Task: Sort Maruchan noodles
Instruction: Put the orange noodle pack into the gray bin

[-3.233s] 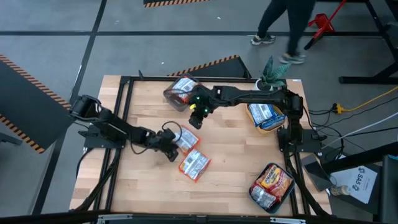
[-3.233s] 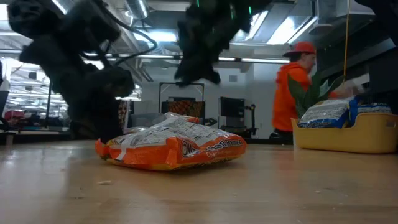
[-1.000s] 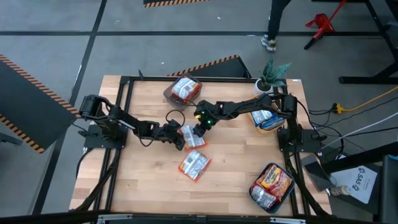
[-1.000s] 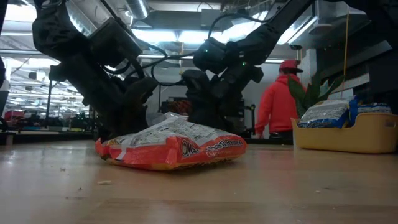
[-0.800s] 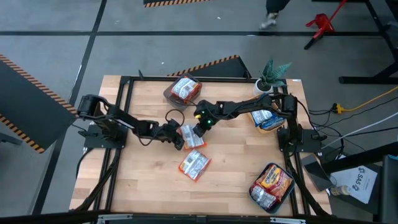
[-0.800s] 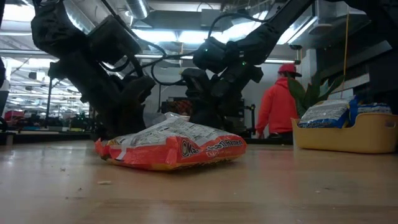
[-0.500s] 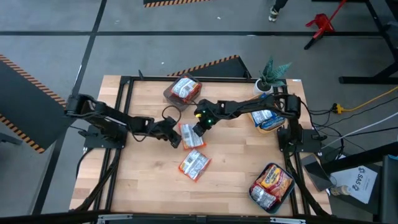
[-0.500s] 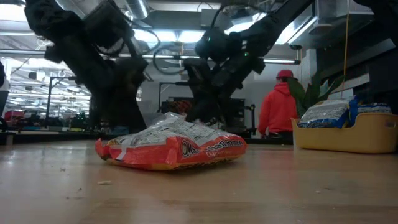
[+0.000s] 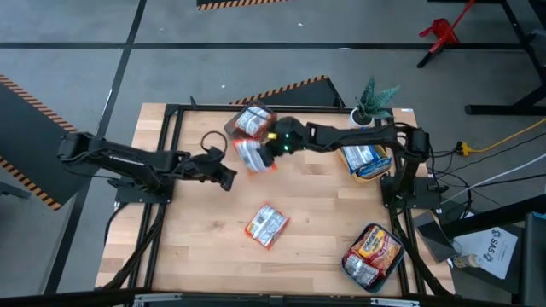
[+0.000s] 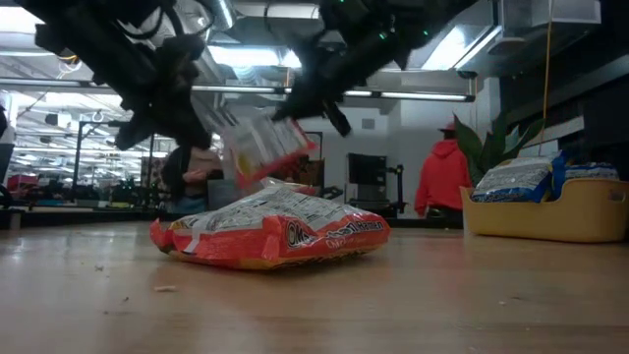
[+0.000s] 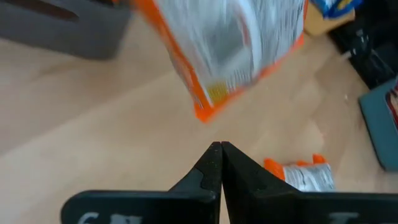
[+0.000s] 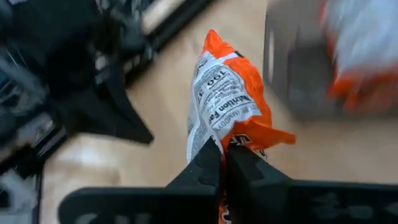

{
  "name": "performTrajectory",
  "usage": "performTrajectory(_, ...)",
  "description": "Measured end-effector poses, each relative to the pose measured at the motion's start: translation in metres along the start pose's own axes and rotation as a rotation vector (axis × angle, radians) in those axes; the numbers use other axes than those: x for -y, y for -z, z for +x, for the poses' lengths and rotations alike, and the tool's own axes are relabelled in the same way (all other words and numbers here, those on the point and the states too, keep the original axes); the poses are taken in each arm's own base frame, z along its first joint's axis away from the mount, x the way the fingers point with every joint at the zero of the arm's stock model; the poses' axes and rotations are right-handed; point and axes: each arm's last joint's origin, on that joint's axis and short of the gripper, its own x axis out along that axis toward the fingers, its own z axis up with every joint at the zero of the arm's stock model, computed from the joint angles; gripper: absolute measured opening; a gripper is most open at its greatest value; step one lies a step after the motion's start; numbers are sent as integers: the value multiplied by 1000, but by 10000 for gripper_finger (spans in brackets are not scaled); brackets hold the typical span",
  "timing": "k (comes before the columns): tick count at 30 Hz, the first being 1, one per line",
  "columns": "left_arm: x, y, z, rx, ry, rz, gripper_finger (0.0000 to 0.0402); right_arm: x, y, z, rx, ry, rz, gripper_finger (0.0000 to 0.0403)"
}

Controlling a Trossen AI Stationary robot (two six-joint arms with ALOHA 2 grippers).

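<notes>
The right gripper (image 9: 263, 154) is clamped on the edge of an orange-and-white noodle packet (image 9: 252, 156) and has lifted it off the wood — a second ago that packet lay flat mid-table with both grippers crowded over it. It now hangs in the air, tilted, near the grey container (image 9: 247, 124) at the table's far edge, which holds another packet of the same colours. In the right wrist view the packet (image 12: 225, 118) dangles from the pinched fingers. The left gripper (image 9: 227, 178) has drawn back toward its own side of the table (image 9: 196, 247), fingers pressed together on nothing, well apart from the lifted packet. A second orange packet (image 9: 267, 224) stays where it was, lying flat in the middle of the table. The yellow container (image 9: 368, 170) with blue-white packets and the teal container (image 9: 348, 263) with orange ones are unchanged — in the low view a person in a red hooded top (image 10: 439, 177) stands beyond the table
</notes>
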Motion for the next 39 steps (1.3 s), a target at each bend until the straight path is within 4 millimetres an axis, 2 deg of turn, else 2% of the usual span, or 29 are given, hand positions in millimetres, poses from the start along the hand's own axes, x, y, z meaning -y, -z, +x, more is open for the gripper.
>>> performTrajectory(7,-5,-6,-17,83,-39,-5,0,-13,-59,-12,277,161,-211,0)
performTrajectory(11,-7,-7,-20,118,-66,-5,0,-4,-78,-8,373,237,-280,0)
performTrajectory(16,-8,-6,-20,114,-79,6,0,14,-73,21,407,238,-279,0)
performTrajectory(22,-10,-5,-20,112,-110,17,0,26,-63,50,475,225,-269,0)
performTrajectory(28,-11,-4,-21,103,-123,24,0,36,-57,61,480,304,-252,0)
performTrajectory(35,-12,-4,-20,102,-127,51,0,31,-57,61,504,288,-258,0)
performTrajectory(39,-12,-4,-21,107,-131,51,0,35,-51,73,544,299,-257,0)
